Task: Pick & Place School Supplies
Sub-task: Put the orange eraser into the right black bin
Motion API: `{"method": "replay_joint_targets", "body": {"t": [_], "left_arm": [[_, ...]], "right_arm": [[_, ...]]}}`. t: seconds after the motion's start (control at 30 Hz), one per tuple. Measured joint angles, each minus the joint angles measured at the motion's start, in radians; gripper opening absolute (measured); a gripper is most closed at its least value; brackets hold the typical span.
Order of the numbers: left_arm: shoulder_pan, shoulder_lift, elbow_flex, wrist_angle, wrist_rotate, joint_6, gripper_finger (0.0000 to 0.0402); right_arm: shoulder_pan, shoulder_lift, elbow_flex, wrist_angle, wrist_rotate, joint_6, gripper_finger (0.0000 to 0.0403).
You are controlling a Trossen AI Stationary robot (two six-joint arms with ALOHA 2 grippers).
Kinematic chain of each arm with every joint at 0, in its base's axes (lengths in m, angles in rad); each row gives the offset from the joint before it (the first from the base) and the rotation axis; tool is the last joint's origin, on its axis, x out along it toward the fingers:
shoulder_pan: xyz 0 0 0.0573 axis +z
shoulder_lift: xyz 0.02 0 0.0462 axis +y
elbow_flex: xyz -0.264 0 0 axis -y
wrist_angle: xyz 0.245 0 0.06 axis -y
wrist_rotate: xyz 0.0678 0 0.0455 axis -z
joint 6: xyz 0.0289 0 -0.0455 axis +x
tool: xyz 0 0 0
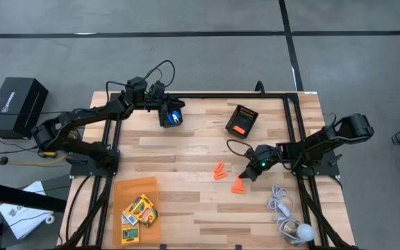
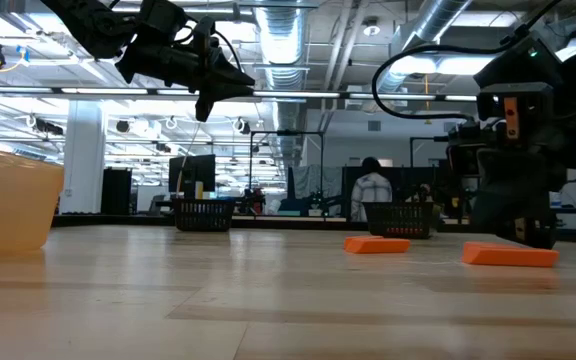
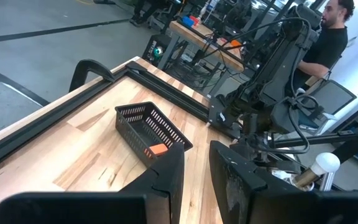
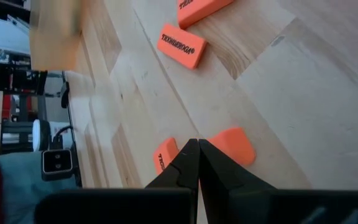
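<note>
My left gripper (image 1: 174, 117) hangs high over the table's far left, pointing right, with a blue-handled tool (image 1: 177, 118) in a black bin below it. My right gripper (image 4: 196, 147) is shut and slants down to the table at the right. Its tips stand between two stubby orange pieces (image 4: 232, 146) (image 4: 165, 155). Two more orange pieces (image 1: 219, 170) lie flat on the wood nearby. Crayon boxes (image 1: 139, 210) lie in an orange tray (image 1: 134, 186) at the near left. My left gripper has nothing at its fingertips and is lifted clear of the table. Its own wrist view shows only a narrow gap between the fingers (image 3: 166, 180), with nothing in it. My right gripper's shut tips sit right beside the orange piece (image 4: 232, 146). Whether they touch it, I cannot tell.
A black mesh bin (image 1: 242, 119) with one orange piece (image 1: 238, 129) inside stands at the far middle right. A white cord with a round bulb (image 1: 303, 231) lies at the near right corner. Bare wood spreads across the table's middle. A person sits in the room beyond.
</note>
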Motion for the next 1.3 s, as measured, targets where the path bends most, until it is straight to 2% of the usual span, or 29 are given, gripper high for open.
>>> {"method": "replay_joint_targets", "body": {"t": [0.2,0.43,0.53,0.67,0.8,0.9,1.03,1.17,1.3], "left_arm": [[0.0,0.0,0.0,0.0,0.0,0.041,0.0072],[0.0,0.0,0.0,-0.009,-0.001,0.06,0.0072],[0.0,0.0,0.0,-0.011,-0.001,0.064,0.0072],[0.0,0.002,0.0,-0.015,-0.001,0.101,0.0072],[0.0,0.002,0.0,-0.018,-0.001,0.131,0.0072],[0.0,0.002,0.0,-0.017,-0.001,0.131,0.0072],[0.0,0.002,0.0,-0.011,-0.001,0.131,0.0072],[0.0,0.002,0.0,-0.008,-0.001,0.131,0.0072],[0.0,0.002,0.0,-0.007,-0.001,0.131,0.0072]], "right_arm": [[0.027,0.0,0.0,0.008,0.032,0.028,0.0],[0.02,0.0,0.0,0.002,-0.022,0.11,0.0],[0.018,0.0,0.0,-0.045,-0.119,0.165,0.0],[0.015,-0.001,0.005,-0.05,-0.12,0.175,0.0],[-0.011,-0.014,0.077,-0.288,-0.053,0.123,0.0],[-0.052,-0.01,0.152,-0.369,-0.024,0.024,0.0],[-0.129,-0.008,0.255,-0.419,0.122,-0.156,0.0],[-0.176,-0.008,0.36,-0.43,0.157,-0.527,0.0],[-0.229,0.005,0.467,-0.562,0.15,-0.852,0.0]]}}
